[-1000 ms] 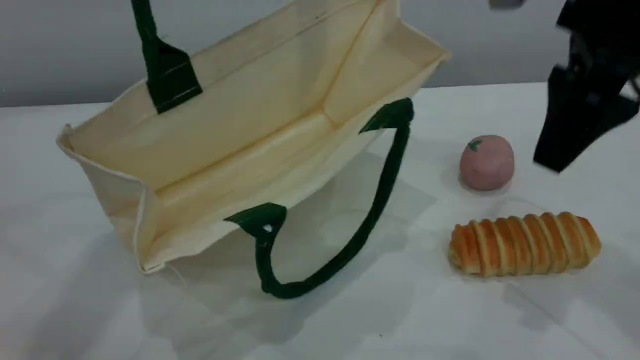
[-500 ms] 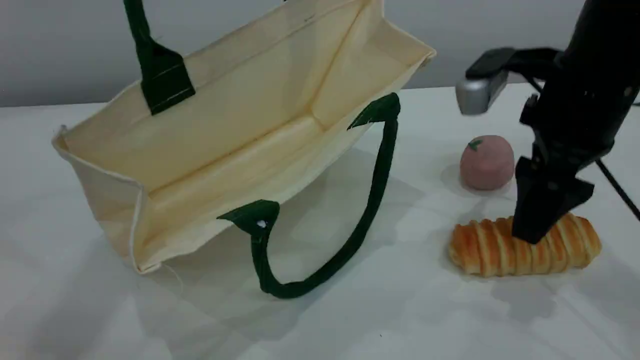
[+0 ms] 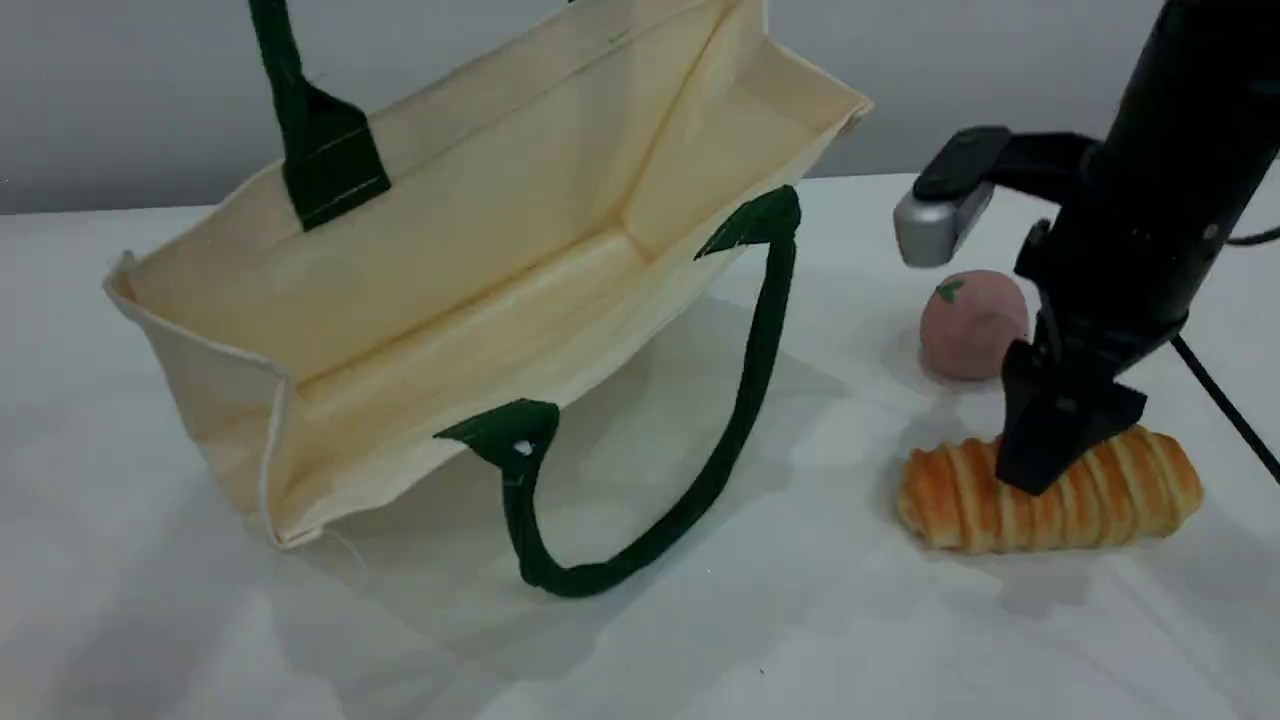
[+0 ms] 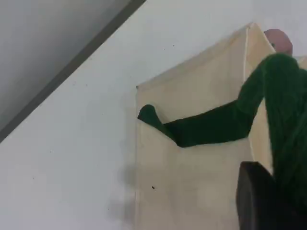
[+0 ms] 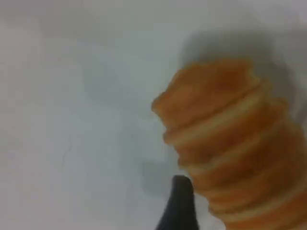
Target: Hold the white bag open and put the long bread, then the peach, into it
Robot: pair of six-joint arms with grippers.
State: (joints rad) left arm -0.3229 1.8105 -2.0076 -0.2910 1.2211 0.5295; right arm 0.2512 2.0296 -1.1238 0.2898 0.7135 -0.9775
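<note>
The white bag [image 3: 480,250] lies tilted on the table with its mouth open toward the camera. Its far green handle [image 3: 280,70] runs up past the top edge, and its near handle [image 3: 740,400] droops on the table. In the left wrist view my left gripper is shut on that green handle [image 4: 283,120], one dark fingertip [image 4: 259,201] showing. My right gripper [image 3: 1045,465] is open and low over the middle of the long bread [image 3: 1050,490]. One fingertip [image 5: 180,196] sits beside the loaf [image 5: 230,153]. Just behind it the peach [image 3: 972,322] rests on the table.
A white table [image 3: 700,640] carries everything, with a grey wall behind it. The right arm's silver wrist camera [image 3: 940,215] juts out above the peach. A black cable [image 3: 1225,400] trails to the right of the bread.
My right arm has come down from the upper right onto the long bread and edged slightly left. The bag shifted a little to the left early on, then held still.
</note>
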